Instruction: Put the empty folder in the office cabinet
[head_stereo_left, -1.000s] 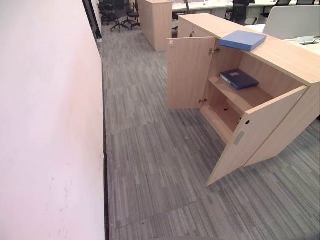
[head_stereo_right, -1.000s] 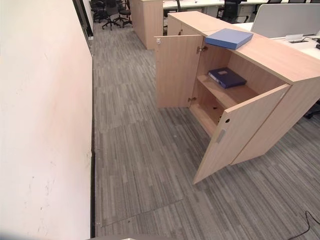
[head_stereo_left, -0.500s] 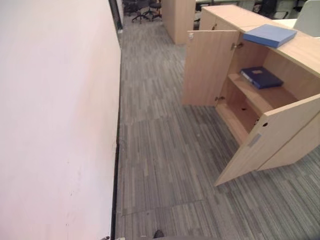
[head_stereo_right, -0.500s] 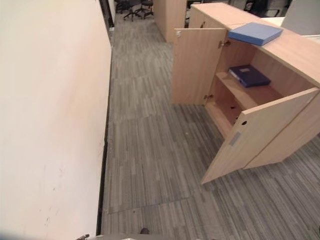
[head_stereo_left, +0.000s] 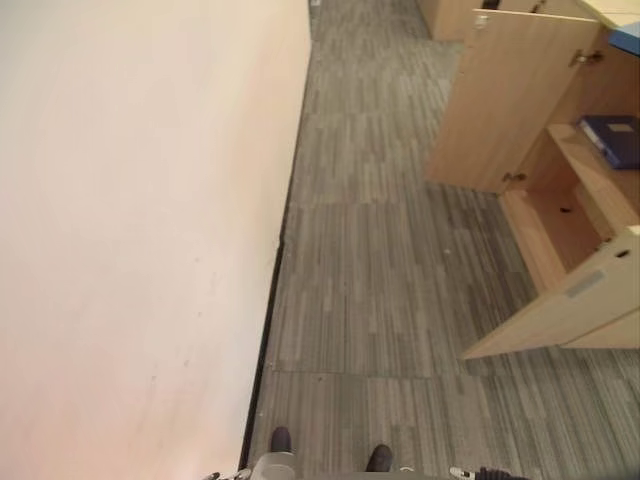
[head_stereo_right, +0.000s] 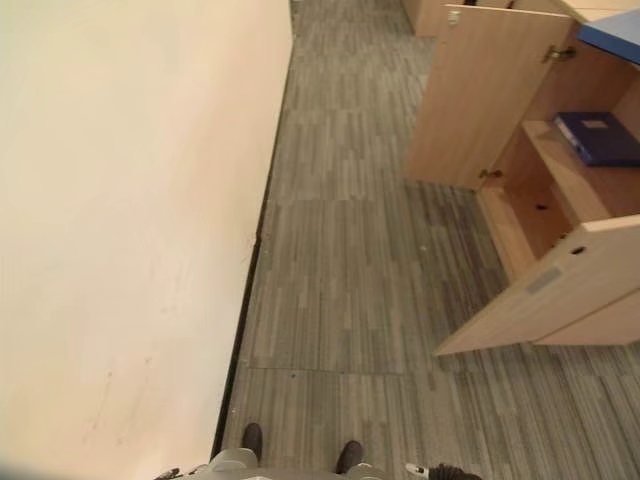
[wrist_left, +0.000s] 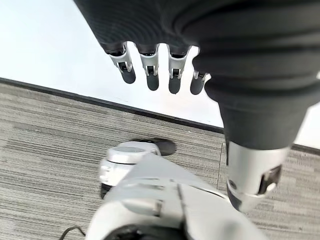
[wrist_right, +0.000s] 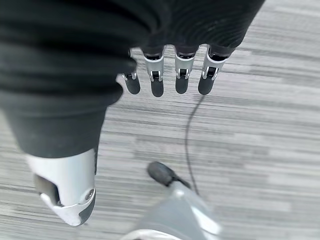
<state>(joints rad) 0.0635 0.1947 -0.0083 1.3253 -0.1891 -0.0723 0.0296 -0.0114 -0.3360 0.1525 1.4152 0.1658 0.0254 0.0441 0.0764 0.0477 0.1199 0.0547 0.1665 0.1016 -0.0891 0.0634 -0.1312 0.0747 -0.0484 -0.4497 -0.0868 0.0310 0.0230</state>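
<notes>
A light wooden office cabinet (head_stereo_left: 585, 215) stands at the right edge with both doors swung open. On its top lies a light blue folder (head_stereo_right: 612, 32), cut off by the picture's edge. A dark blue folder (head_stereo_right: 597, 136) lies flat on the upper shelf inside. My left hand (wrist_left: 151, 70) hangs over the carpet beside the white wall, fingers straight and holding nothing. My right hand (wrist_right: 181, 67) hangs over the carpet the same way, open with nothing in it. Both hands are well away from the cabinet.
A white wall (head_stereo_left: 130, 230) with a black skirting strip runs along the left. Grey striped carpet (head_stereo_left: 390, 290) lies between the wall and the cabinet. The nearer open door (head_stereo_left: 570, 305) juts out into the floor space. Another wooden cabinet (head_stereo_left: 450, 15) stands farther back.
The camera has tilted down and turned left, so the cabinet has slid to the right edge and the wall takes more of the view. The folders have not moved.
</notes>
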